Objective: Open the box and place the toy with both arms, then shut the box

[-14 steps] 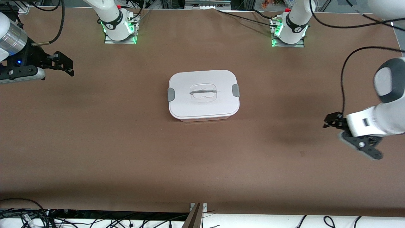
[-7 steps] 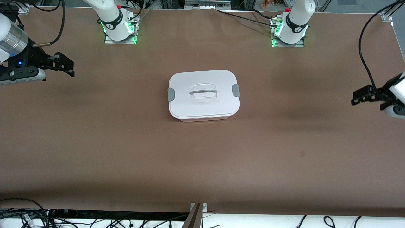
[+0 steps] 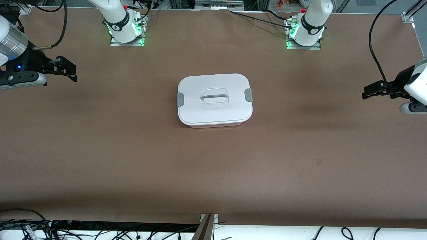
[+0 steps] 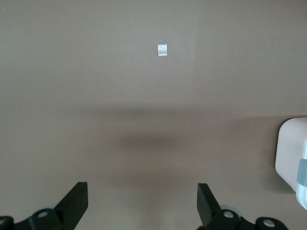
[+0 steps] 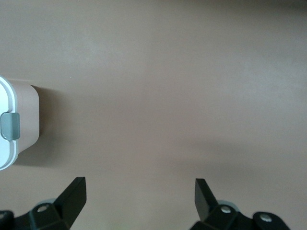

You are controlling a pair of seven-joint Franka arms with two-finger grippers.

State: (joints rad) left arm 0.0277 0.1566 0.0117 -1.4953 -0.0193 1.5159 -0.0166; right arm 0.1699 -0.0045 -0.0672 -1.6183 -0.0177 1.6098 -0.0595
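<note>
The box (image 3: 215,99) stands at the middle of the table with its flat white lid on, grey clips at both ends and the clear handle (image 3: 214,97) in the centre. The toy is not in view. My left gripper (image 3: 367,92) is open and empty, over bare table at the left arm's end. In the left wrist view (image 4: 142,201) only a corner of the box (image 4: 289,152) shows. My right gripper (image 3: 74,72) is open and empty, over bare table at the right arm's end. In the right wrist view (image 5: 139,196) the box's end (image 5: 25,120) and one grey clip (image 5: 9,125) show.
The brown table (image 3: 133,160) carries only the box. A small pale mark (image 4: 162,49) lies on the table toward the left arm's end. The bases (image 3: 125,28) of two other arms stand along the table's edge farthest from the front camera. Cables hang off the nearest edge.
My left arm has swung from over the table's nearer part to level with the box, still at its own end. My right gripper has hardly moved. The box is unchanged.
</note>
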